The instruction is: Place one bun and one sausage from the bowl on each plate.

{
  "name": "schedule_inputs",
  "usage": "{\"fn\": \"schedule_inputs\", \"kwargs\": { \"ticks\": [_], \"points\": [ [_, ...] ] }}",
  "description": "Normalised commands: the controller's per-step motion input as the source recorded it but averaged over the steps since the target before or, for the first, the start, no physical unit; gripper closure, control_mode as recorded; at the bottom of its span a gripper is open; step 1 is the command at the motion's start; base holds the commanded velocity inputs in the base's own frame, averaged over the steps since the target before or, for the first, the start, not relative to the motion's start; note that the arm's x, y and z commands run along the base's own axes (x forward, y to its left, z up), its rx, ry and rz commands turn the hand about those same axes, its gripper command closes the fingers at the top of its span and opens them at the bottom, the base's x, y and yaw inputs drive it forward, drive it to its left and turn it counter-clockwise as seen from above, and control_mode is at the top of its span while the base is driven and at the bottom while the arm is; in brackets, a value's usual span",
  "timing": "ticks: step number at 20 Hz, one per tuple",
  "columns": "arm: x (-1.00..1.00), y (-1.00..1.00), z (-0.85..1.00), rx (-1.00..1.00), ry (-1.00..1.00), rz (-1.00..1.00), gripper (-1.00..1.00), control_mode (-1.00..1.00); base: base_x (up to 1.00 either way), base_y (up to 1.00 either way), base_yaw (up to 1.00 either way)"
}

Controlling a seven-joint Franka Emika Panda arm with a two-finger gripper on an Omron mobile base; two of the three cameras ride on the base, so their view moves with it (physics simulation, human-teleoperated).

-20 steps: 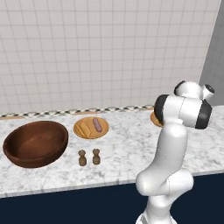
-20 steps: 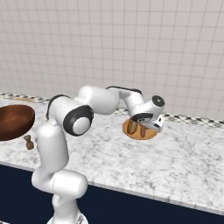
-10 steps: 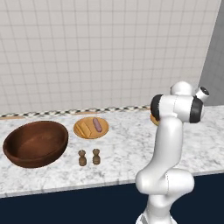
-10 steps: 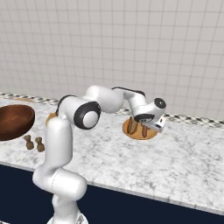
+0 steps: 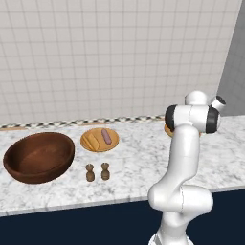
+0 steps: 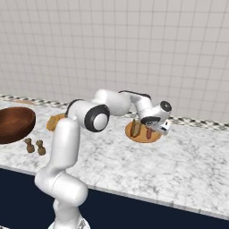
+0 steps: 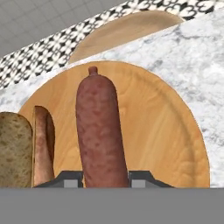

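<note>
The dark wooden bowl (image 5: 39, 157) (image 6: 13, 123) sits at the counter's left end. A tan plate (image 5: 99, 140) beside it holds a bun (image 5: 93, 140) and a sausage (image 5: 106, 137). On the right plate (image 6: 143, 137) (image 7: 162, 131) lie a bun (image 6: 135, 129) (image 7: 17, 148) and a reddish sausage (image 6: 149, 132) (image 7: 99, 131). My gripper (image 6: 159, 127) (image 7: 105, 177) hangs low over this plate. Its two tips press the near end of the sausage from both sides, so it is shut on it. The sausage rests along the plate.
Two small brown shakers (image 5: 90, 172) (image 5: 105, 171) stand in front of the left plate, near the counter's front edge. A flat tan round shape (image 7: 127, 28) lies beyond the right plate by the patterned wall strip. A tiled wall backs the marble counter.
The arm's upper links have swung over, and the gripper has shifted slightly right and lower over the right plate. The plates, bowl and shakers have stayed put.
</note>
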Motion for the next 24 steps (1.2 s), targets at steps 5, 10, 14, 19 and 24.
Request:
{"fn": "schedule_inputs", "kwargs": {
  "ticks": [5,10,14,19,24],
  "points": [
    [0.00,0.00,-0.08,0.00,0.00,0.00,-1.00,-1.00,0.00,0.00,0.00],
    [-0.12,0.06,0.02,0.00,-0.06,0.00,-1.00,-1.00,0.00,0.00,0.00],
    [-0.77,0.13,0.25,-0.01,-0.10,0.00,-1.00,-1.00,0.00,0.00,0.00],
    [-0.96,0.57,0.25,-0.07,-0.11,0.00,-1.00,-1.00,0.00,0.00,0.00],
    [-0.47,0.87,0.88,-0.06,0.08,0.00,-1.00,-1.00,0.00,0.00,0.00]
  ]
}}
